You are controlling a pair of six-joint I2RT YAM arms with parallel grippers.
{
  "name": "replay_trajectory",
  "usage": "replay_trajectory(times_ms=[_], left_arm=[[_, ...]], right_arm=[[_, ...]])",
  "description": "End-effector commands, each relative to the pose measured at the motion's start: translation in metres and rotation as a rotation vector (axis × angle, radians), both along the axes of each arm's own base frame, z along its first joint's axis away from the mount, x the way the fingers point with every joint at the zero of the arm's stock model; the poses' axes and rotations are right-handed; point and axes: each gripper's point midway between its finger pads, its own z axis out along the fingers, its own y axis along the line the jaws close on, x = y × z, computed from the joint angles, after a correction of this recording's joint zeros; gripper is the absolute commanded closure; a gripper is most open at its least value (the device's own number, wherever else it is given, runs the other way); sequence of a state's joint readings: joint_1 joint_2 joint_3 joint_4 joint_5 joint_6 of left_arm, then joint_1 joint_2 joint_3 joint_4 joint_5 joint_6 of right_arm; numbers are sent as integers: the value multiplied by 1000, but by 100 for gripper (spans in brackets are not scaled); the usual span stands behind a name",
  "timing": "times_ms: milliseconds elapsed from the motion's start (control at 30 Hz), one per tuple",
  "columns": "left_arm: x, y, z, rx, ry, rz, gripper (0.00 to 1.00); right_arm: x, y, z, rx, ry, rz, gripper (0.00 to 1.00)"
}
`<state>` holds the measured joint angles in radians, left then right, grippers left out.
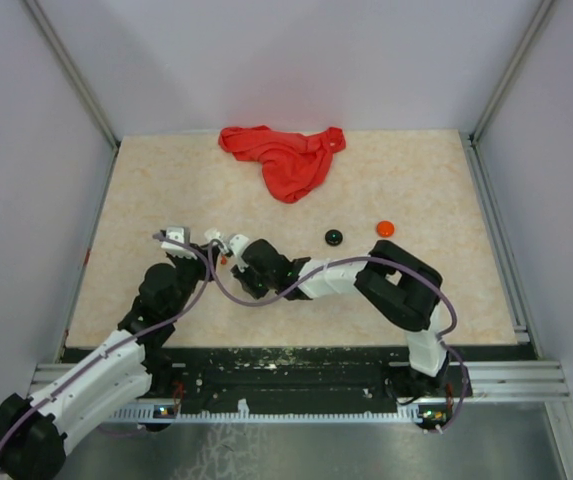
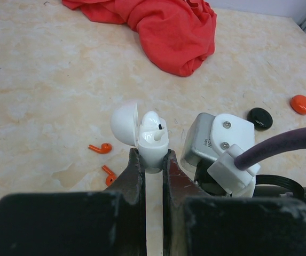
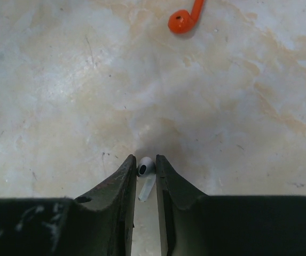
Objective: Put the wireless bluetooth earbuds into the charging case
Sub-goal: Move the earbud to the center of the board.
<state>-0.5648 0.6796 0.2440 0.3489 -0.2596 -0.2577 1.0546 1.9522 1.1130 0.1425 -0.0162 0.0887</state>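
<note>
My left gripper (image 2: 151, 154) is shut on the base of a white charging case (image 2: 154, 145). The case is upright with its lid (image 2: 125, 122) open, and one white earbud (image 2: 154, 124) sits in it. My right gripper (image 3: 144, 160) points down at the table, just to the right of the case, and pinches a second white earbud (image 3: 145, 167) between its fingertips, stem hanging toward the camera. Two orange earbuds (image 2: 100, 148) (image 2: 109, 174) lie on the table left of the case; one shows in the right wrist view (image 3: 182, 20). In the top view both grippers meet at centre left (image 1: 211, 245).
A crumpled red cloth (image 1: 284, 155) lies at the back centre. A black round case (image 1: 334, 237) and an orange round case (image 1: 385, 228) sit right of the grippers. The right wrist's camera housing (image 2: 217, 144) stands close beside the white case.
</note>
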Motion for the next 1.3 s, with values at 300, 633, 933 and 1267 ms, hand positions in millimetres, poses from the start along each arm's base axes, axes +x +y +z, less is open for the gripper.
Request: replay_trajectory(times_ms=[300,633,933,1267], left_arm=[[-5,-32,19,27,-63,-192,99],[-2,-34,17,45,-41,-194,99],[2,-10,21,58,-27,-68,99],[1,-5,28,58,-39,-45,99]], right_arm=[[5,-107,13,-242,-40,-250,84],[29,-191,20,-508,-156,-540,82],[31,-205,15,-697,-239,-625,81],[8,-173,-14,-788,-206,-501,66]])
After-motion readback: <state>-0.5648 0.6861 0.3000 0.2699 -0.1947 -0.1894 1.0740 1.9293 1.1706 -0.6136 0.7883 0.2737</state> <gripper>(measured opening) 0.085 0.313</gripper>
